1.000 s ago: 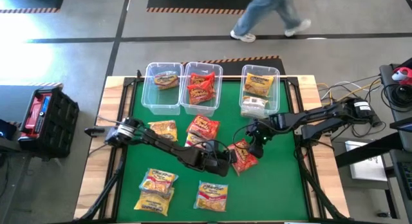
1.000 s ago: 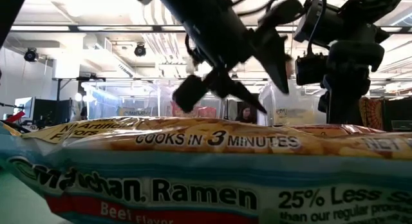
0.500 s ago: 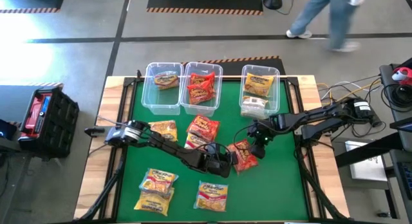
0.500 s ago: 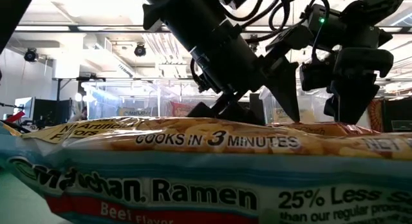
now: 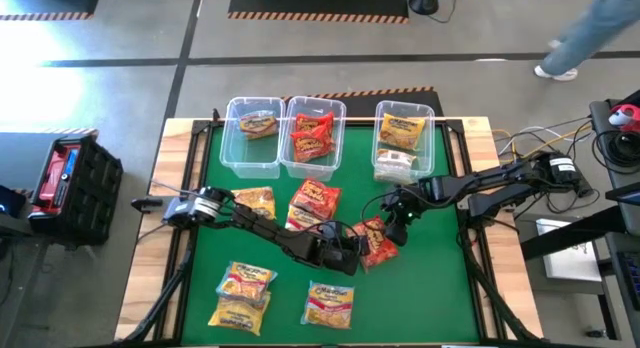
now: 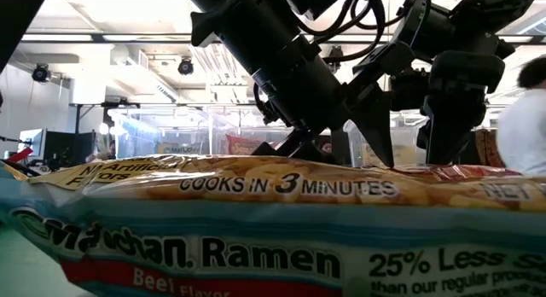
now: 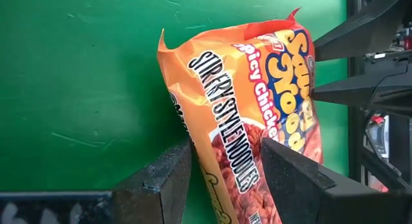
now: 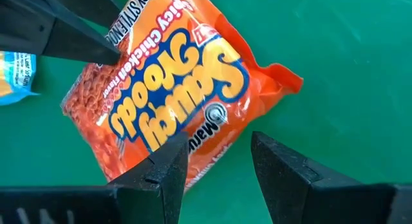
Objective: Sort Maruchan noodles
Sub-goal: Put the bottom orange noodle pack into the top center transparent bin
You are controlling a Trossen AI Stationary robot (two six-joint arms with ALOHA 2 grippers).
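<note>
An orange Maruchan noodles packet [image 5: 378, 243] is right of the mat's middle, lying broad face up, with my left gripper [image 5: 350, 250] part open over its left end. My right gripper [image 5: 398, 216] hovers open just beyond the packet, its fingers [image 8: 168, 166] above the packet's edge and nothing between them. Several more packets lie flat on the green mat [image 5: 440, 288]: a red one [image 5: 317, 198], a yellow-brown one [image 5: 255, 201] and yellow ones [image 5: 245, 283] [image 5: 328, 303]. One of them fills the foreground of the low view [image 6: 256, 220]. My left gripper holds its two fingers parted over the orange packet's upper face, at the end nearest the arm. The fingers slant down from the table's left. The packet lies with its broad printed side up; whether its far end touches the mat I cannot tell.
Three clear bins stand along the far edge, each with packets inside: left [image 5: 252, 136], middle [image 5: 315, 136], right [image 5: 403, 138]. A person [image 5: 590, 33] walks on the floor beyond the table. Cables lie past the right edge [image 5: 540, 138].
My left gripper has come down toward the mat with nothing between its fingers, then stopped. The person beyond the table has walked toward the right.
</note>
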